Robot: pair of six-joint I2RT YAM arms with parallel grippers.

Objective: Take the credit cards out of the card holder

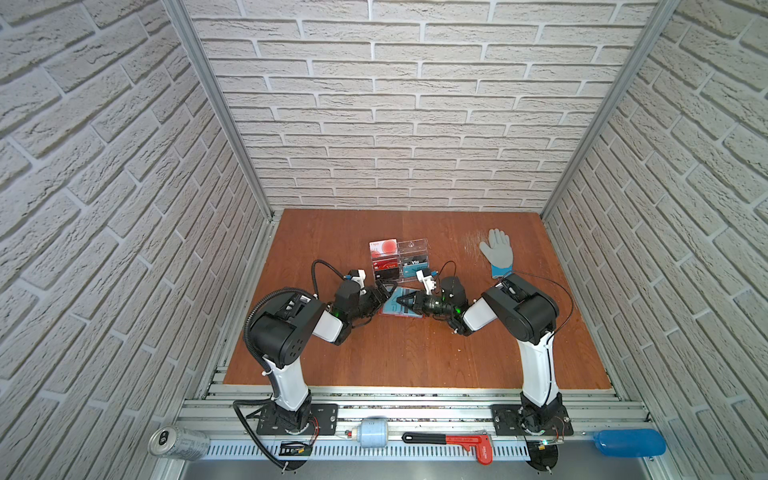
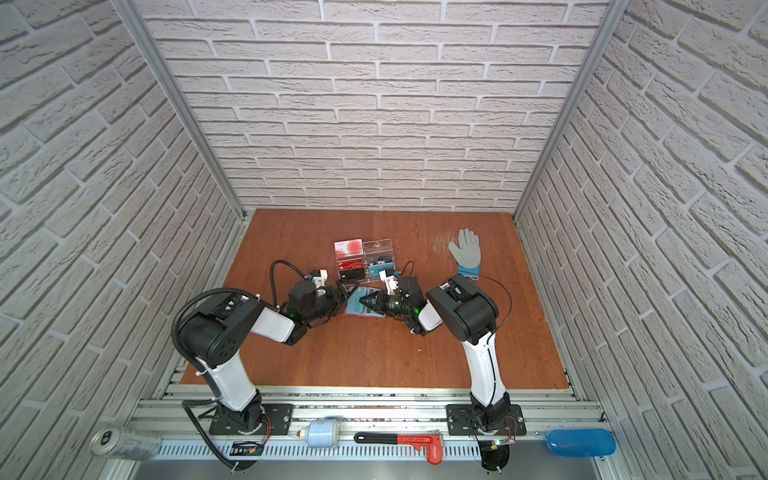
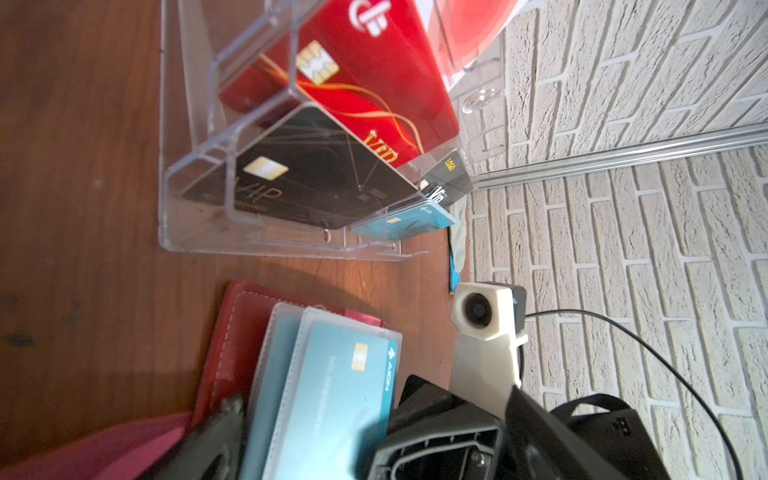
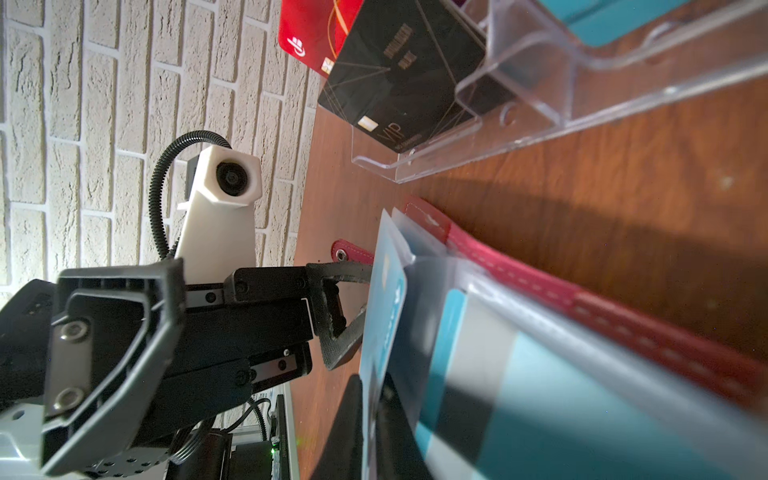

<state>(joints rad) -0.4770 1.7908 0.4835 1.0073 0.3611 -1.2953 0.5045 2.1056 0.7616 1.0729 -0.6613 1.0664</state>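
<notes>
Where the table [image 1: 415, 357] meets the metal rail [image 1: 415, 405] at the bottom of both top views, a broad stretch of bare wood lies open up to the two grippers at the middle. Both arms rise from their bases on that rail, bend at the elbow and reach inward with forearms low, so that the tips nearly meet.

Under them the red card holder [image 1: 390, 309] lies open and flat, its clear sleeves fanned up. The left gripper [image 1: 386, 296] is spread wide at the holder's left edge, one finger [image 4: 340, 270] just beside the snap tab [image 4: 345, 252]; whether it touches cannot be told. The right gripper [image 1: 400, 303] is pinched narrow on a pale blue credit card [image 3: 345, 386] that sits in its sleeve.

Just behind the holder, across a thin strip of wood, stands the clear card stand [image 1: 411, 245], loaded with red, black and teal cards. Toward the upper right a grey glove [image 1: 496, 249] lies flat, well apart from the holder and just beyond the right arm's elbow. Behind both, the wood runs bare to the brick back wall.
</notes>
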